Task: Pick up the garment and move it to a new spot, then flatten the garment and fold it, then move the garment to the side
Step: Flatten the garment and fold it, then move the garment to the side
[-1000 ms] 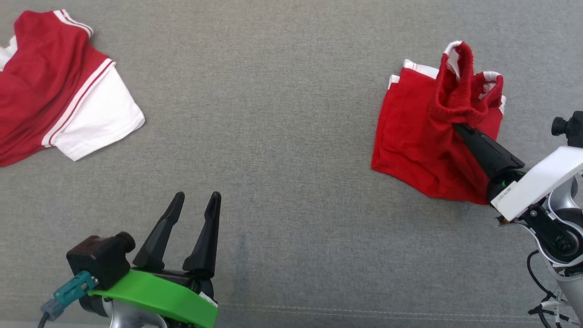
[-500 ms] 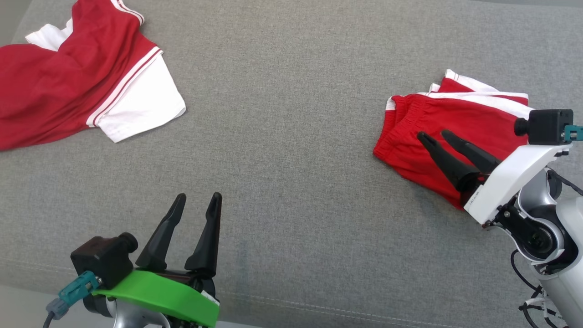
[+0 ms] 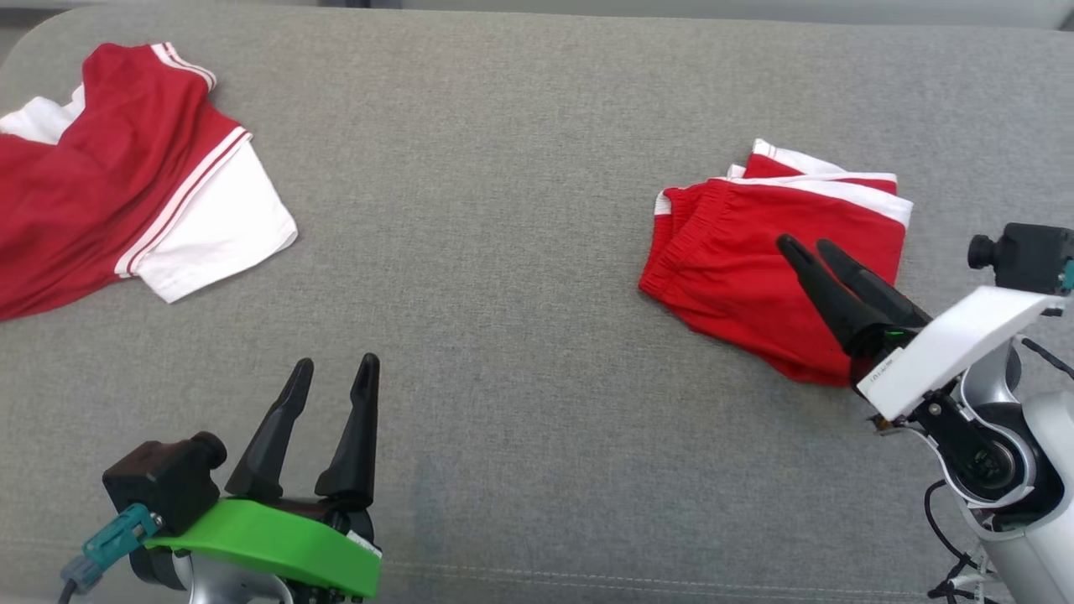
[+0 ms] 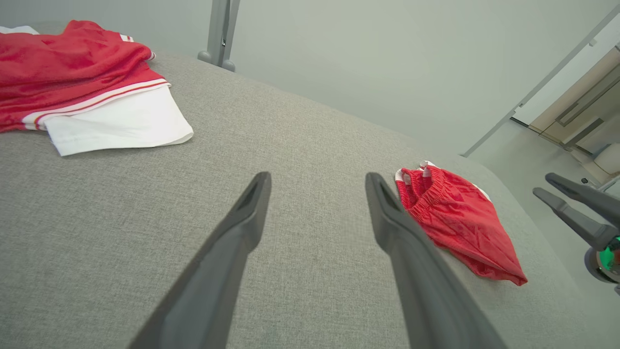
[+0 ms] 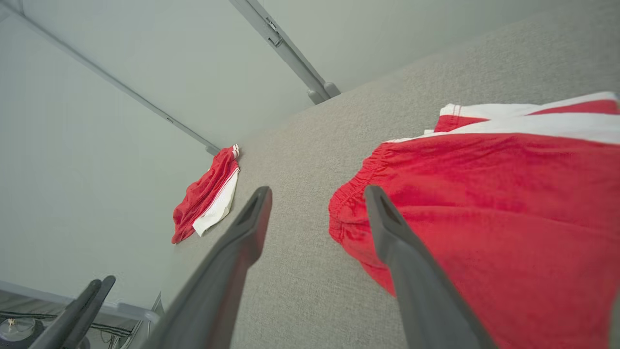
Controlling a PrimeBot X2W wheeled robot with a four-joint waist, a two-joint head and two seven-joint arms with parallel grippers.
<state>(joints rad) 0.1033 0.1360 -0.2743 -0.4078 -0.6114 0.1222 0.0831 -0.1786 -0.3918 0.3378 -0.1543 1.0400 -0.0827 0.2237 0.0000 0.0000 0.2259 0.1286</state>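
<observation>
Shorts (image 3: 755, 277) lie folded; left wrist view shows right claw (image 4: 543, 184) clear.

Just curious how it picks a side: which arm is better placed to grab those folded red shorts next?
Probably the right. Its right gripper hangs open right at the red shorts, while the left gripper is open too but sits far off over the grey cushion.

The shirt (image 3: 101, 193) at the grey cushion's (image 3: 503, 352) far left corner runs past the head view's edge; the right gripper (image 3: 805, 243) covers part of the shorts (image 3: 722, 268).
</observation>
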